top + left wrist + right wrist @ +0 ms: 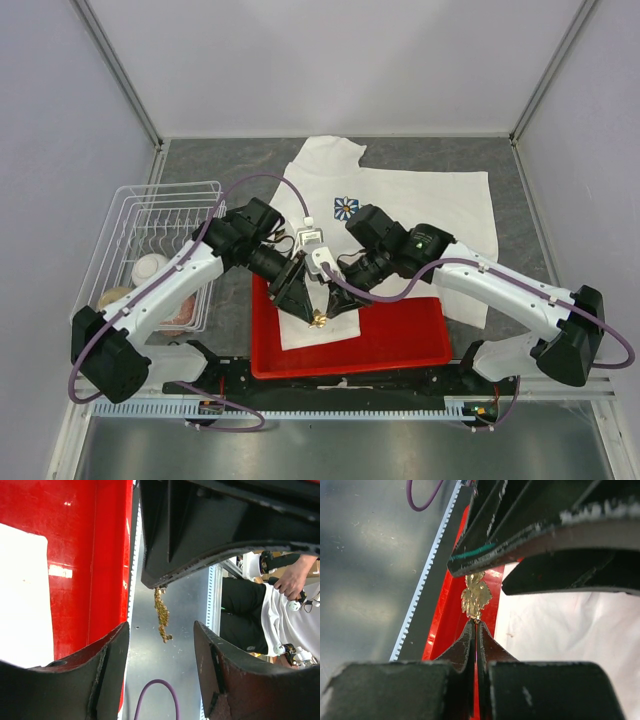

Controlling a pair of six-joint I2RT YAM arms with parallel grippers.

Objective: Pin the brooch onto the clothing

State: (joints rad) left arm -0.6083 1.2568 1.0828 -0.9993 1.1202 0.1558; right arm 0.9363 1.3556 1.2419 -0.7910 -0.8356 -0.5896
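The brooch (476, 597), a tiny gold ornament, is pinched at one end by my shut right gripper (476, 622). In the left wrist view the brooch (162, 614) hangs from the right gripper's tip, its free end reaching between my open left gripper's (160, 626) fingertips without touching them. From above, both grippers, left (307, 311) and right (330, 309), meet over the brooch (319, 320) above the red tray. The white T-shirt (430, 200) with its blue daisy print (346, 208) lies flat behind, its hem (310, 338) draped into the tray.
The red tray (410, 340) sits at the near edge between the arm bases. A white wire basket (125, 215) with a few items stands at the left. A purple cable (150, 695) loops below the left fingers. White cloth (570, 625) lies right of the right fingers.
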